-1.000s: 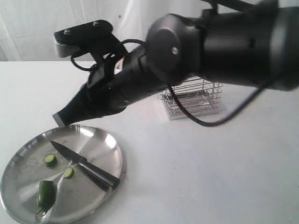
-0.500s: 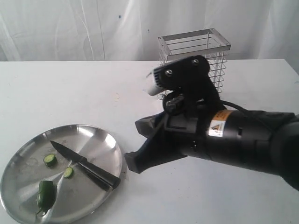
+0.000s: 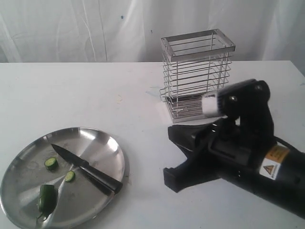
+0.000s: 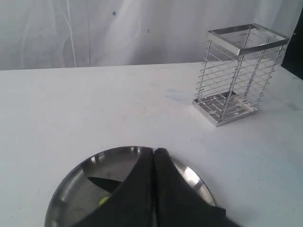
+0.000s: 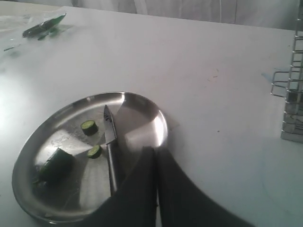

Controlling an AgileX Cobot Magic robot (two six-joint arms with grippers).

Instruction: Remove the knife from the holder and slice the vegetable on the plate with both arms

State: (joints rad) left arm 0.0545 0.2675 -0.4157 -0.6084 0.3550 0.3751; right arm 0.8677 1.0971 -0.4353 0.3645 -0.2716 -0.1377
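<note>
Right pincer (image 5: 156, 150) closed; knife (image 3: 86, 168) lies diagonally on plate (image 3: 106, 139), tip far-left.

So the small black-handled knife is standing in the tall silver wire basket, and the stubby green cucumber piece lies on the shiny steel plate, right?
Not quite. The small black-handled knife is not in the tall silver wire basket; it lies flat on the shiny round steel plate, beside the stubby green cucumber piece. The exterior view shows it.

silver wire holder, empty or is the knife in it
Empty: the tall silver wire holder shows only bare bars; the small black-handled knife lies flat on the round steel plate.
</note>
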